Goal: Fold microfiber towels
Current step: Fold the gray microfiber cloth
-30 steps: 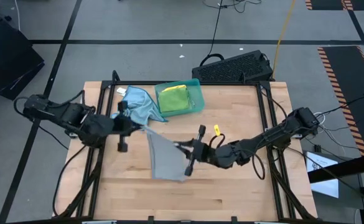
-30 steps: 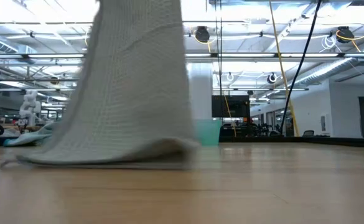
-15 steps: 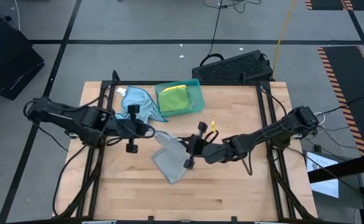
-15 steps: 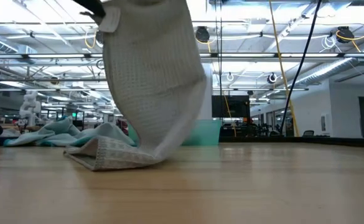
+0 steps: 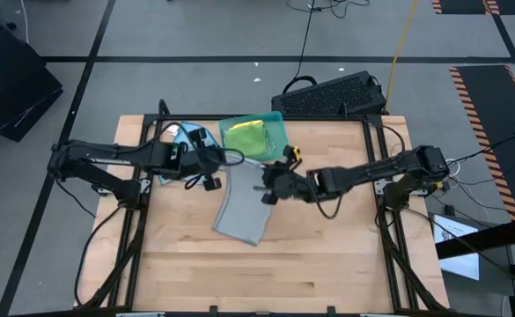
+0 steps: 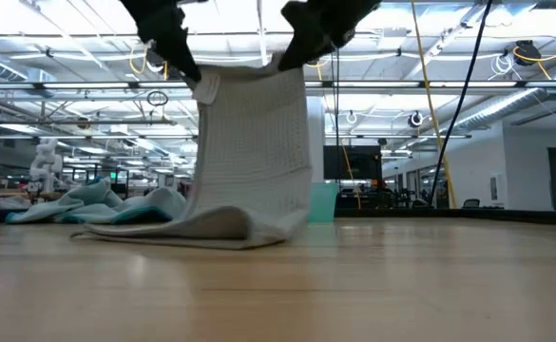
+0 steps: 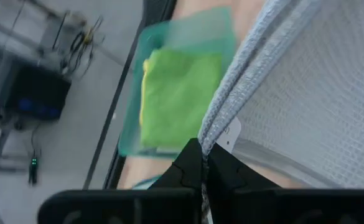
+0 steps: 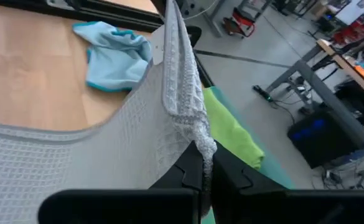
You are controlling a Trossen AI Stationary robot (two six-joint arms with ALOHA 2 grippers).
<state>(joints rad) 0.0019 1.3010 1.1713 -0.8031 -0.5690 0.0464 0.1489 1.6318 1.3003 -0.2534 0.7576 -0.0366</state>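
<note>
A grey microfiber towel [image 5: 239,210] hangs between my two grippers over the middle of the table. Its lower end [image 6: 201,224] lies folded on the wood. My left gripper [image 5: 217,169] is shut on one upper corner and my right gripper [image 5: 266,183] on the other. A light blue towel [image 5: 194,143] lies crumpled at the far left. A green towel [image 5: 246,138] lies in the teal tray [image 5: 278,123] at the far edge. My left gripper pinches the towel's upper corner [image 7: 214,138], beside the white tag, between its two fingers, slanting downward from the table's left. The cloth hangs below it. My right gripper pinches the other upper corner [image 8: 198,140] between its two fingers, coming from the table's right. The cloth is bunched there. The top edge [image 6: 254,68] between the two corners is nearly straight.
A black speaker-like case lies on the floor beyond the far edge. Black frame rails [image 5: 378,167] run along the table's left and right sides. Bare wood [image 5: 266,273] lies near the front edge.
Both grippers have carried the towel's upper edge toward the far edge and somewhat down, the left one also toward the right. The top edge now hangs level between them. The towel's lower end has stayed on the table and the cloth stands upright above it.
</note>
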